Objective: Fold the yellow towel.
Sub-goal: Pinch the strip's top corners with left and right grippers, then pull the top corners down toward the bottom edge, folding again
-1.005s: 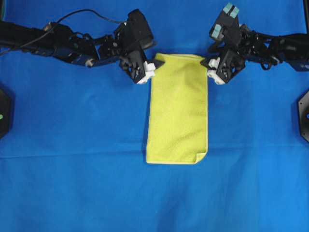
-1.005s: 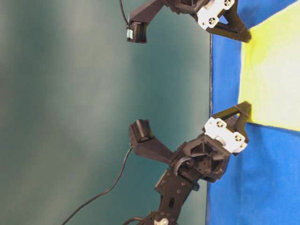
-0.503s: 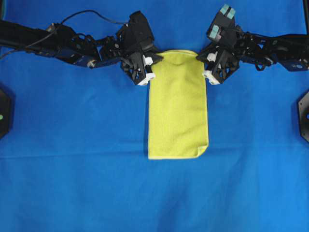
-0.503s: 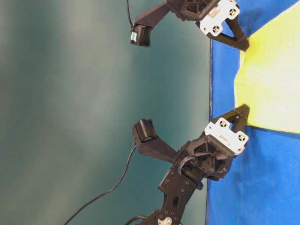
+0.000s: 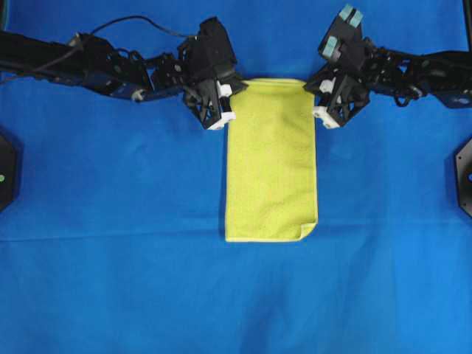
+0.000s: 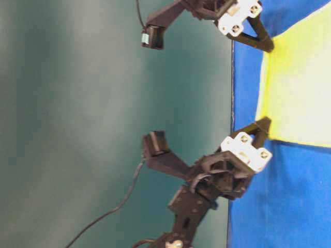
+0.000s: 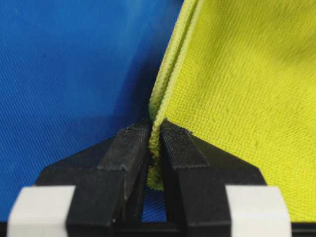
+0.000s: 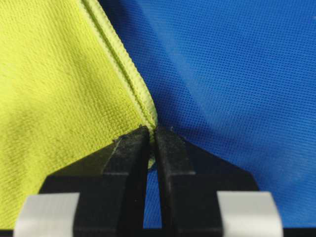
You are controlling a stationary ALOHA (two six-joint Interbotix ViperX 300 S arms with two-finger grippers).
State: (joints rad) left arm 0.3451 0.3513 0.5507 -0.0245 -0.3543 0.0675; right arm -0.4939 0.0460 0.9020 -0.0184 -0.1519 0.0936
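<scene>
The yellow towel (image 5: 271, 158), already folded into a long strip, is lying near the middle of the tabletop (image 5: 110, 280), running from its far edge toward the near edge. The left claw (image 5: 223, 102) and the right claw (image 5: 322, 100) are each pinching one far corner, probably to carry that end over the near end. Plain blue fabric is covering the tabletop; a dull green wall (image 6: 77, 103) is standing behind.

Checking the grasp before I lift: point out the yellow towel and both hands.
yellow towel (image 5: 271, 158), overhead view, middle of the folded cloth.
left hand (image 7: 154, 143), left wrist view, fingertips pinching the hem.
right hand (image 8: 151, 136), right wrist view, fingertips at the hem.
</scene>
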